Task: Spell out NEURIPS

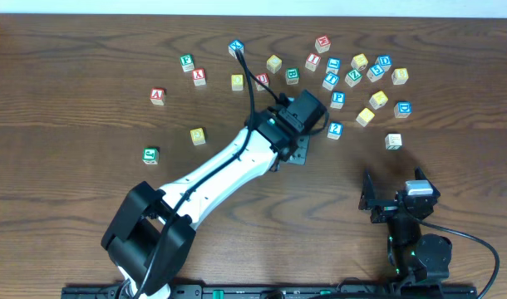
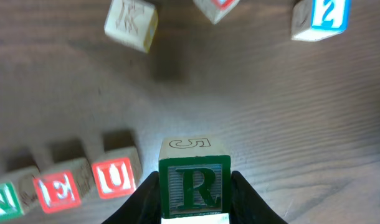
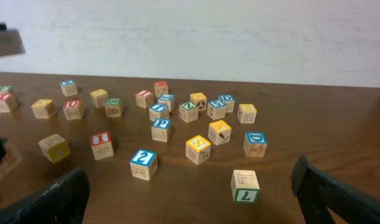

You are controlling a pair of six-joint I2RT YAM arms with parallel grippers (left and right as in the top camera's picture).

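At the middle of the table (image 1: 71, 191), the left end effector (image 2: 195, 194) holds the green R cube (image 2: 195, 183), its two dark fingers (image 2: 143, 198) pressed against the cube's left and right sides. In the left wrist view the R face points toward the camera. A row of three cubes lies to the left of the R cube: green N (image 2: 3, 200), cut by the picture edge, then red E (image 2: 56, 190), then red U (image 2: 114, 177). The R cube is held higher than the U cube, nearer the camera than the row. The R cube hangs well clear of the table.

Near the front edge of the table, toward its right corner, the right end effector (image 3: 193, 199) stands with its jaws spread wide and nothing between them. Beyond it, toward the far right of the table, loose cubes lie scattered, among them the red I cube (image 3: 101, 144) and a blue cube marked 2 (image 3: 143, 163).
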